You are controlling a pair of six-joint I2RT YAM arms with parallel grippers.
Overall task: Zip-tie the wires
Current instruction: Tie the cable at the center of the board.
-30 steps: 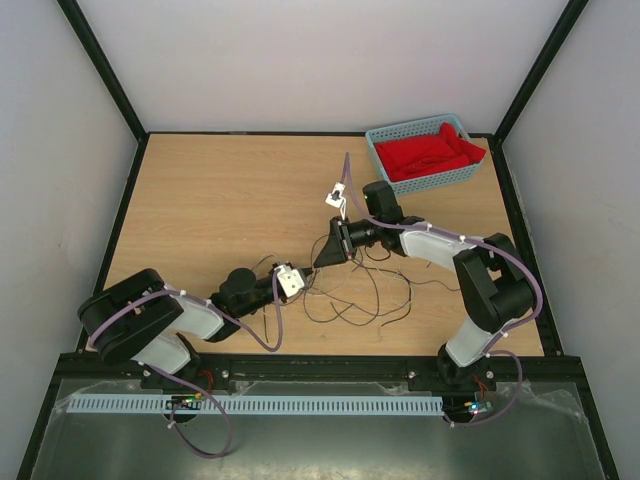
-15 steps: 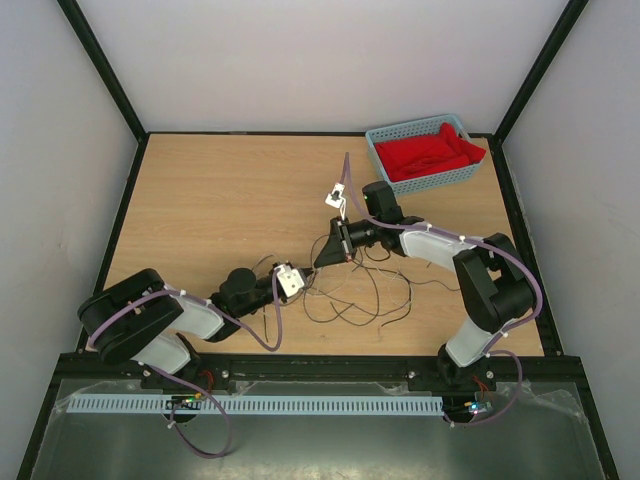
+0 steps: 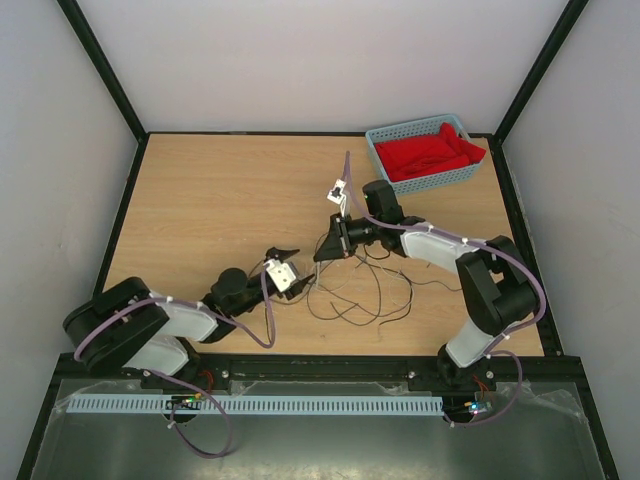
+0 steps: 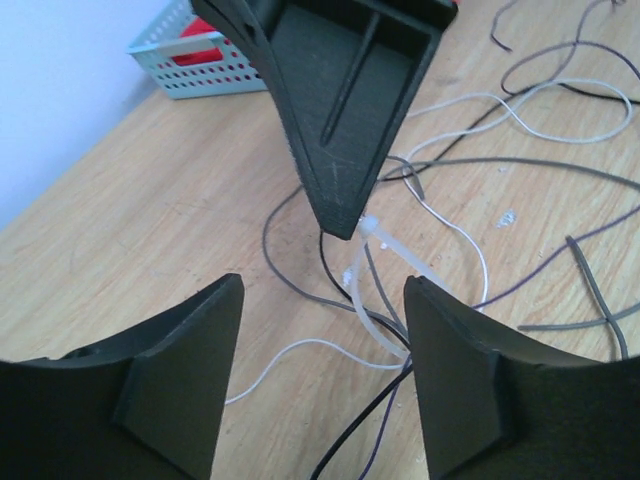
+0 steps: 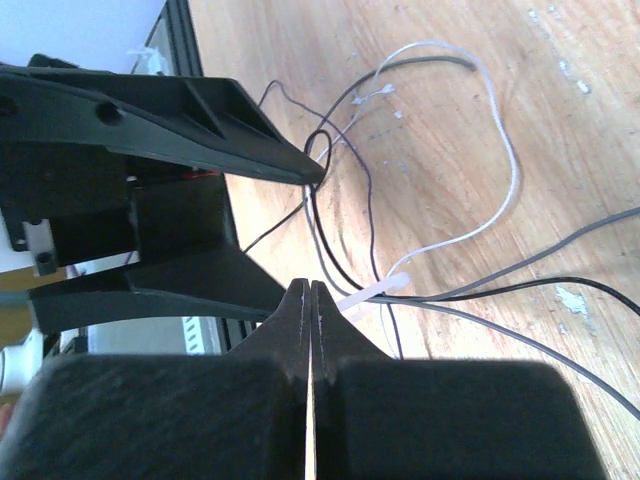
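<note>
You're in the middle of the tying step, as I read it: the zip tie [image 5: 372, 290] sits near the centre of the tabletop [image 3: 220, 200], in the thick of the wires [image 3: 352, 292]. Your right jaws pinch it at one end, clenched tip to tip, with the pale strip coming out from between them. From that end the strip bends down among the strands and curls back up in a loop. A few strands seem to run through that loop, though you can't tell from here whether the tail has gone through the head. Your left jaws are released, spread wide and holding nothing. They face the tip of the right jaws from close by, with the loop just ahead of their gap. Most of the wires lie loose and sprawled on the tabletop toward the right arm, not gathered, so the bundle looks far from cinched. The next move likely calls for you to ease the left jaws forward and close them on the free part of the strip alone, not on a strand, with the right pinch held firm. Then draw the two ends apart to shrink the loop. The strip looks thin and springy, and dark strands cross right beside it, so line up carefully before you close
</note>
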